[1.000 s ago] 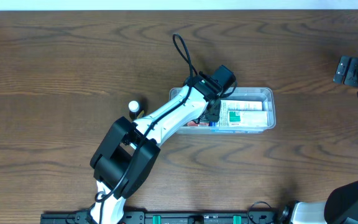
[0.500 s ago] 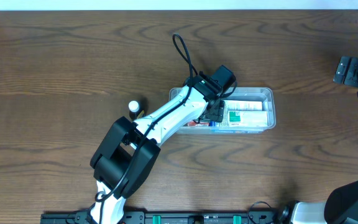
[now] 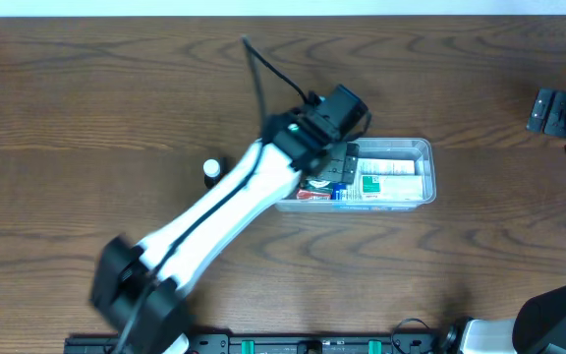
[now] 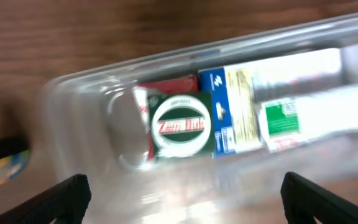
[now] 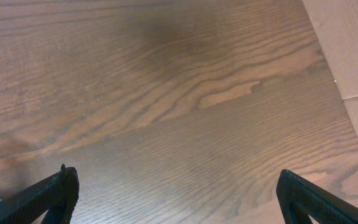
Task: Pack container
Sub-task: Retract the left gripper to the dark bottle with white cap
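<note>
The container [image 3: 423, 150], a clear plastic tub, lies on the table right of centre. It holds a white box with green print [image 3: 389, 183], a blue and yellow packet and a red and green packet [image 3: 314, 192]. The left wrist view shows the container [image 4: 73, 93] with a square green and white "Zam-Buk" packet [image 4: 180, 125] and the boxes [image 4: 278, 106] inside. My left gripper [image 3: 338, 163] is open and empty above the container's left end; it also shows in the left wrist view [image 4: 185, 199]. My right gripper [image 5: 179, 193] is open and empty over bare wood at the far right.
A small white-capped object [image 3: 211, 169] stands on the table left of the container, beside my left arm. A yellow and blue item [image 4: 2, 168] shows at the left edge of the left wrist view. Pale cardboard [image 5: 353, 56] lies past the table's edge in the right wrist view.
My left arm has lifted, blurred with motion. The right arm has not moved.
</note>
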`<state>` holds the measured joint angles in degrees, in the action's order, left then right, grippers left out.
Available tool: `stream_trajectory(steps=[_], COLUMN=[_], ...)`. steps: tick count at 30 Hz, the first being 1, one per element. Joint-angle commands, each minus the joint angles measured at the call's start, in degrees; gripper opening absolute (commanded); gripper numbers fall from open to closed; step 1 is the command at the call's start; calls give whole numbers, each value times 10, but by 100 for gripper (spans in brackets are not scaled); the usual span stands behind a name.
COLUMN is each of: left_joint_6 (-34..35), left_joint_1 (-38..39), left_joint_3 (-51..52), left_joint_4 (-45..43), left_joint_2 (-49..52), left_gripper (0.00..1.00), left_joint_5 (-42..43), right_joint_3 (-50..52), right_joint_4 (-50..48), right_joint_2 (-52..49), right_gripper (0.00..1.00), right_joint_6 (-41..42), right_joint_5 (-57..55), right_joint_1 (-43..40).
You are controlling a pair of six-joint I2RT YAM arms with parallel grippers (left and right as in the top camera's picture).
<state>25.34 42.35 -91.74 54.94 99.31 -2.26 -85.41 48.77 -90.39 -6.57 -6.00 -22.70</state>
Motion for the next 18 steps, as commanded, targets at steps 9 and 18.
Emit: stream_trajectory(steps=[9, 18], left_joint_6=[-75, -151], left_joint_1=[-215, -333], left_joint_3=[-6, 34], left_joint_4=[143, 133], left_joint_2=[-92, -63], left_gripper=[98, 98], left_joint_5=[-3, 30], right_joint_3=[-1, -1], right_joint_4=[1, 1], right_joint_2=[-4, -4], right_gripper=[99, 99], right_joint_6=[7, 7], right_joint_5=[0, 0], right_joint_1=[-1, -2])
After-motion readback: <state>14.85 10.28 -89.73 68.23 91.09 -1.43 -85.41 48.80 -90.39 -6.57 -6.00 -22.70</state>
